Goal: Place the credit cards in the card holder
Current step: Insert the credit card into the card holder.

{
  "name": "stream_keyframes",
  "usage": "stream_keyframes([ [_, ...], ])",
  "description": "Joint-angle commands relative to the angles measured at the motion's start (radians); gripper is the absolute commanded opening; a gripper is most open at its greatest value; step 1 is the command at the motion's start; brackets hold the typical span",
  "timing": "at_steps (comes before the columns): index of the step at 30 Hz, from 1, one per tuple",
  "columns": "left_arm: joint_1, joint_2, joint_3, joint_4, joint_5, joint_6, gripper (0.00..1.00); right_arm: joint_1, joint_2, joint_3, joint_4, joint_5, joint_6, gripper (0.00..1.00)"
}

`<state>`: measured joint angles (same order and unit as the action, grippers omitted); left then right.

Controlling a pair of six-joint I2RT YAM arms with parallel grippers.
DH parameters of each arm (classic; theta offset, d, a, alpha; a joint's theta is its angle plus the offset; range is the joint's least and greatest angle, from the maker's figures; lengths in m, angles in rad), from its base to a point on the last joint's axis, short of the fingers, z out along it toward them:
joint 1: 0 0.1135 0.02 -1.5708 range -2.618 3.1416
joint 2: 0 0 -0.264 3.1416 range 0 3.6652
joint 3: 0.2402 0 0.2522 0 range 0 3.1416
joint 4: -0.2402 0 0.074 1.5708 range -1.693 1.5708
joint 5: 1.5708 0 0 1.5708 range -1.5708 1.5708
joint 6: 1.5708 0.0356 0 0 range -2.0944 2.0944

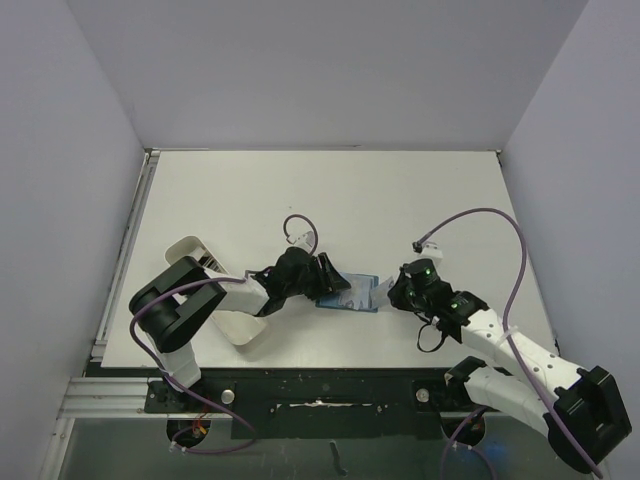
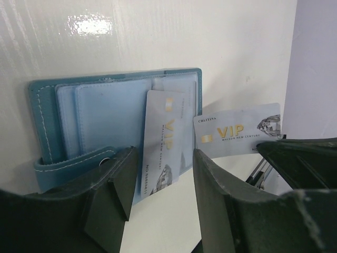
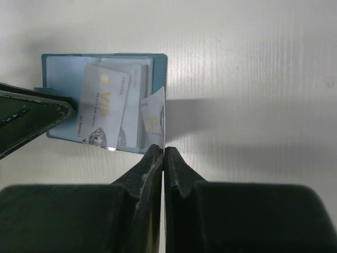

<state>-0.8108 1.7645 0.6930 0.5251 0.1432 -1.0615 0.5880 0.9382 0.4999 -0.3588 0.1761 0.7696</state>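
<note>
The teal card holder lies open on the white table, also in the top view and the right wrist view. One pale credit card marked VIP lies slanted on its clear pockets. My right gripper is shut on a second credit card, held on edge at the holder's right side; its face shows in the left wrist view. My left gripper is open, one finger on the holder's strap tab.
A long white tray stands by the left arm near the table's front edge. Purple cables loop from both arms. Grey walls enclose the table on three sides.
</note>
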Motion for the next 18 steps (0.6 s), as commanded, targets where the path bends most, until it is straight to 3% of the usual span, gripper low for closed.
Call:
stream_keyframes([
  [1,-0.005,0.010,0.042,-0.010,0.005,0.012,0.45,-0.007,-0.010,-0.040,0.001,0.034,0.023,0.00],
  [9,-0.011,0.013,0.018,0.050,0.029,-0.030,0.43,-0.005,-0.027,-0.083,-0.009,0.036,0.037,0.00],
  [18,-0.016,0.001,-0.006,0.139,0.065,-0.080,0.20,-0.006,-0.025,-0.088,-0.003,0.028,0.040,0.00],
])
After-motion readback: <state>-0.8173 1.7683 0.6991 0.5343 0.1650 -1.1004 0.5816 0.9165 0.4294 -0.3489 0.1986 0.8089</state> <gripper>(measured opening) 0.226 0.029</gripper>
